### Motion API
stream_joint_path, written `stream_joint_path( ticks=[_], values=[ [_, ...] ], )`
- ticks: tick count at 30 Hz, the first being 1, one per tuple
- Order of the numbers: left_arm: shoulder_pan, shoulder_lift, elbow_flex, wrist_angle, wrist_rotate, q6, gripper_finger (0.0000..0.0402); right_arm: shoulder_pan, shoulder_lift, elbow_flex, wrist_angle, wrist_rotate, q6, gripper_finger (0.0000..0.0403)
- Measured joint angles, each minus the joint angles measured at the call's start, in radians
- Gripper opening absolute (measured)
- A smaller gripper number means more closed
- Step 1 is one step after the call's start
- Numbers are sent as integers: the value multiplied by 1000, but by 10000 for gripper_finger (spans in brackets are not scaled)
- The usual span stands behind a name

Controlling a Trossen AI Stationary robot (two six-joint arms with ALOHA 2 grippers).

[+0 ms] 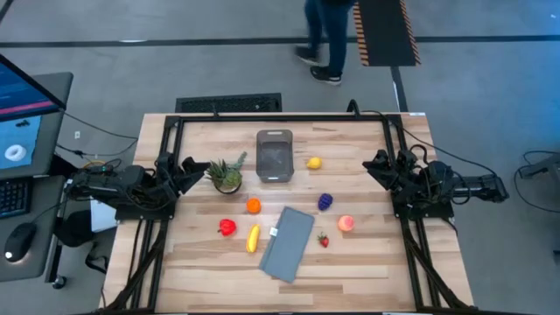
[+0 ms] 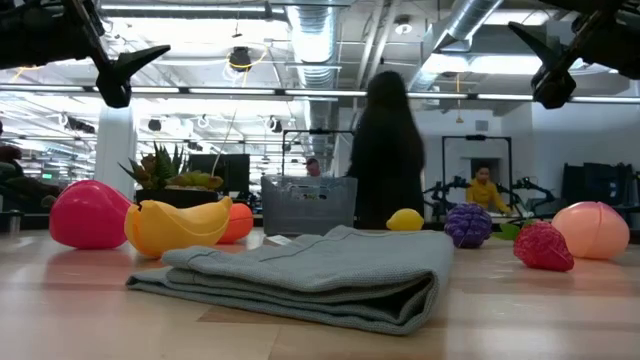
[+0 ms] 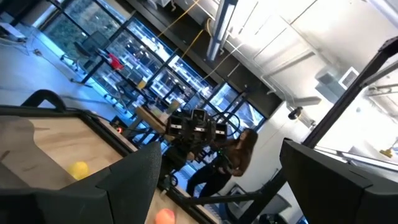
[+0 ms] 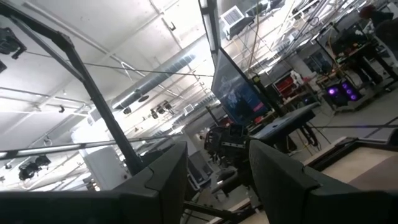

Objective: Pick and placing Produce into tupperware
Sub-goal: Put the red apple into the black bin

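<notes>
The wooden tabletop (image 1: 192, 262) carries a clear tub (image 1: 274, 157) near its far edge, a potted plant (image 1: 227, 175), lemon (image 1: 314, 163), orange (image 1: 253, 206), grapes (image 1: 325, 201), peach (image 1: 346, 223), strawberry (image 1: 323, 241), banana (image 1: 253, 238), red fruit (image 1: 227, 227) and a folded grey cloth (image 1: 288, 243) toward the near edge.

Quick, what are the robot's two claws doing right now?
Left gripper: open, holding nothing, parked at the table's left edge.
Right gripper: half open, holding nothing, parked at the right edge.
</notes>
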Motion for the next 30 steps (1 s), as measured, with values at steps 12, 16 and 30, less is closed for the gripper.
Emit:
stream_joint_path(
  ticks=[12, 16, 30],
  values=[
    [0, 45, 1, 92, 5, 47, 316, 0, 0, 0, 0, 0, -16, 196],
    [0, 100, 16, 128, 19, 92, 316, 0, 0, 0, -8, 8, -22, 196],
    [0, 444, 259, -102, 144, 93, 316, 0, 0, 0, -12, 23, -24, 196]
  ],
)
